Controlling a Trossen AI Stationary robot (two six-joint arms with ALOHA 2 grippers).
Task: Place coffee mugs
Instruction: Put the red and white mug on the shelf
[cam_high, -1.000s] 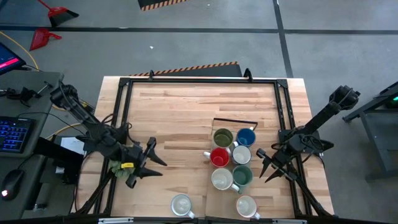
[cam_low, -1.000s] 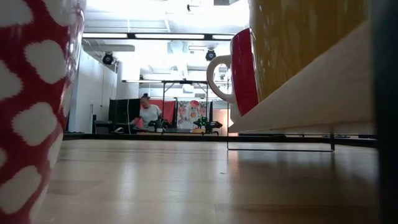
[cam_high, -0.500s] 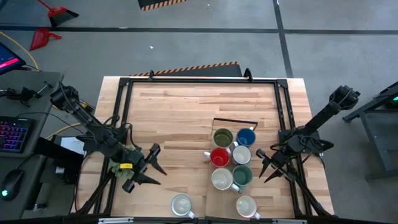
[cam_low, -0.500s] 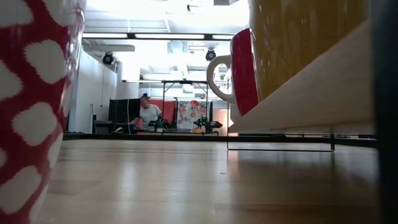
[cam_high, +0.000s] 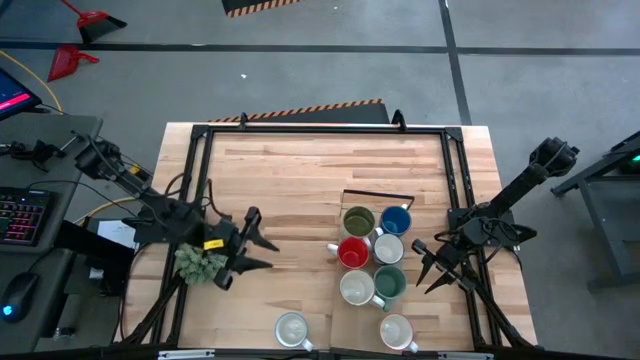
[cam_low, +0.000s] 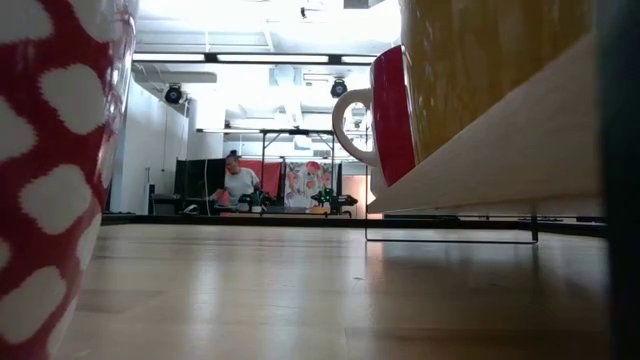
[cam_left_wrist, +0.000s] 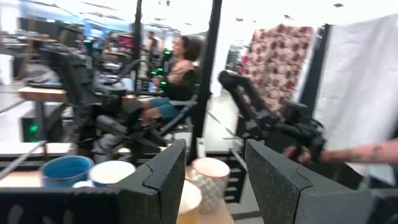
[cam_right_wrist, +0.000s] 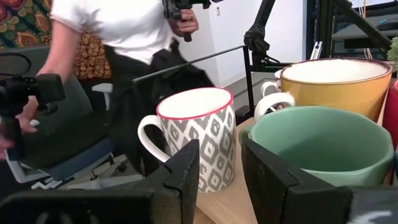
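Six coffee mugs stand clustered on their bases right of centre: olive (cam_high: 358, 221), blue (cam_high: 396, 220), red (cam_high: 352, 252), white (cam_high: 388, 248), teal (cam_high: 389, 282) and white (cam_high: 356, 287). Two more white mugs (cam_high: 292, 328) (cam_high: 397, 332) stand by the near edge. My left gripper (cam_high: 262, 250) hangs open and empty over the table's left part, pointing at the cluster. My right gripper (cam_high: 420, 268) stands open and empty just right of the cluster, facing the teal mug (cam_right_wrist: 323, 146) and a patterned mug (cam_right_wrist: 196, 134).
A bushy green plant (cam_high: 200, 263) lies under my left arm near the left rail. A thin black wire frame (cam_high: 378, 195) stands behind the cluster. A black metal frame (cam_high: 320, 130) runs around the table. People sit and stand beyond the table (cam_right_wrist: 124, 25).
My left gripper has swung toward the table's far edge and a little toward the mug cluster, staying open and empty; the plant now shows beside it. My right gripper has kept still.
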